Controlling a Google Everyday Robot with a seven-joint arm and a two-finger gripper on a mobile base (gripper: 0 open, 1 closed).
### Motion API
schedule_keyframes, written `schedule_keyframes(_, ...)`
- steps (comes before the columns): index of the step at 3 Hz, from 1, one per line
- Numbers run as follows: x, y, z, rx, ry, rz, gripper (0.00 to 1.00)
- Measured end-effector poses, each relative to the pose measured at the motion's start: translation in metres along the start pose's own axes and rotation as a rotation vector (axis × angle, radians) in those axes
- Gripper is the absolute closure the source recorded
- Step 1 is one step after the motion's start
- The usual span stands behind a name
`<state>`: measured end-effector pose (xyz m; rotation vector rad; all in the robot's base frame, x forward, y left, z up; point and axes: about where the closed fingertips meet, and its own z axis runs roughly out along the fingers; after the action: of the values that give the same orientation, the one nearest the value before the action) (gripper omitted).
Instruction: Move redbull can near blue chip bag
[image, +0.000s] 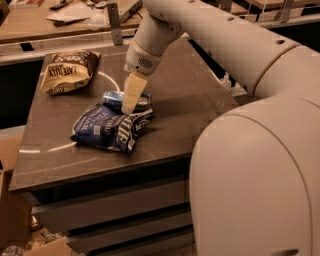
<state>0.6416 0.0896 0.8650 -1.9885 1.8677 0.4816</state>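
Redbull can (113, 99) on its side against crumpled blue chip bag (106, 128), gripper (128, 107) over it.
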Motion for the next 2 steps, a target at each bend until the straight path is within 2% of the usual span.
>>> schedule_keyframes(1,0.005,-0.007,-0.002,0.030,-0.108,0.000,0.00)
schedule_keyframes(2,0.037,-0.020,-0.056,0.209,-0.416,0.097,0.00)
